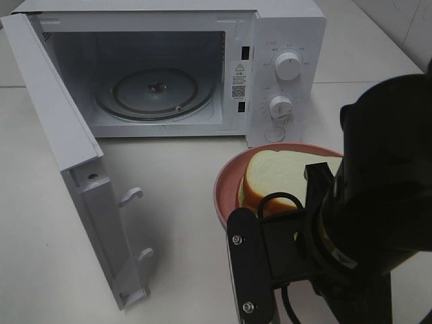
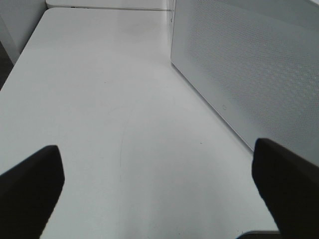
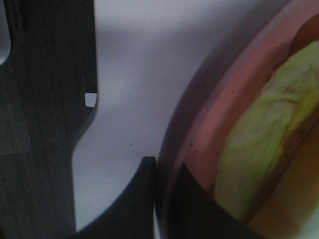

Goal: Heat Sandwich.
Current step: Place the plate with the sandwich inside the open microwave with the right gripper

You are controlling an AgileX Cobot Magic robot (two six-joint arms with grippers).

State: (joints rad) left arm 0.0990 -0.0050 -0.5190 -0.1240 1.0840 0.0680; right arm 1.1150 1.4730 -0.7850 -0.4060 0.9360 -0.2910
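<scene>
The sandwich [image 1: 277,172], white bread with a tan crust, lies on a round pink plate [image 1: 228,177] in front of the microwave's control panel. In the right wrist view its bread [image 3: 259,144] shows over the plate's rim [image 3: 199,129]. My right gripper [image 3: 162,199] is shut on that rim, one finger outside and one inside. In the exterior view the black right arm [image 1: 364,216] covers the plate's near side and hides the fingertips. My left gripper [image 2: 159,189] stands open over bare table, holding nothing.
The white microwave [image 1: 287,40] stands at the back with its door [image 1: 74,169] swung wide to the left and its glass turntable [image 1: 155,91] bare. Two knobs [image 1: 288,65] sit on its right panel. A white dotted panel [image 2: 249,64] rises beside my left gripper.
</scene>
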